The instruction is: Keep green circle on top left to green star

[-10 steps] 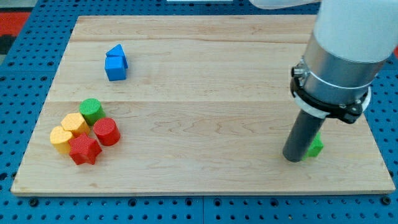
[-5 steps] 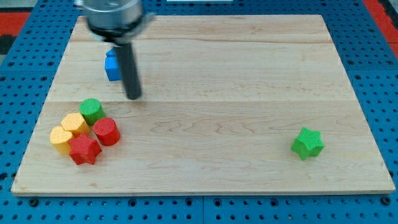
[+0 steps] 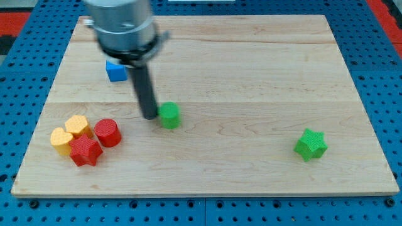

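Observation:
The green circle (image 3: pixel 169 115) lies left of the board's middle. My tip (image 3: pixel 150 116) stands right at its left side, touching or nearly touching it. The green star (image 3: pixel 311 145) lies far off at the lower right of the board (image 3: pixel 251 75). The circle sits up and to the left of the star, with a wide gap between them.
A cluster at the lower left holds a red cylinder (image 3: pixel 107 132), a red star (image 3: pixel 85 151), a yellow hexagon (image 3: pixel 78 126) and a yellow heart (image 3: pixel 61 140). A blue block (image 3: pixel 115 70) lies at the upper left, partly hidden behind the arm.
The arm swung from the green star at the right to the left side. The green circle has left the cluster and moved right toward the board's middle, my tip following behind it.

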`<state>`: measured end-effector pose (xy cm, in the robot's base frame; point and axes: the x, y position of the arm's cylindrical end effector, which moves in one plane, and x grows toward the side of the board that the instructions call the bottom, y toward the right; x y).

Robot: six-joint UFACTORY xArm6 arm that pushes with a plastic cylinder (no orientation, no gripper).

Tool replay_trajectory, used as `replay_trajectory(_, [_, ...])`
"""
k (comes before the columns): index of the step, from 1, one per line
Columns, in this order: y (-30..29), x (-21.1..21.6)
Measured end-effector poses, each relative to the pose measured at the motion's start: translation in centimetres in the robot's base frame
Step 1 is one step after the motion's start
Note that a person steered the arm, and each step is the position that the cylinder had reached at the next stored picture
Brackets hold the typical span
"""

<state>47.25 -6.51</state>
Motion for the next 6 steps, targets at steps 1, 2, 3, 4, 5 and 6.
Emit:
replay_trajectory(1, [9.2,1.0])
replay_trajectory(2, [16.3,2.2])
replay_trajectory(3, [14.7,0.6])
replay_trajectory(4, [14.3,0.0])
replay_trajectory(5, [14.1,0.0])
replay_trajectory(6, [12.5,0.0])
